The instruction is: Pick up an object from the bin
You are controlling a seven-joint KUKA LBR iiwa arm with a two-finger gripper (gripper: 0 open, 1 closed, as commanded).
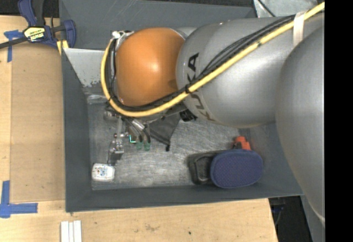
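camera view | gripper (117, 150) near small white block (103, 171) | axis perhaps left-right

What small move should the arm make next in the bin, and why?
Probably nudge the gripper slightly toward the lower-left corner of the bin, centring it over the small white object. That object lies alone just beside the gripper; the blue oval pad sits far off to the right.
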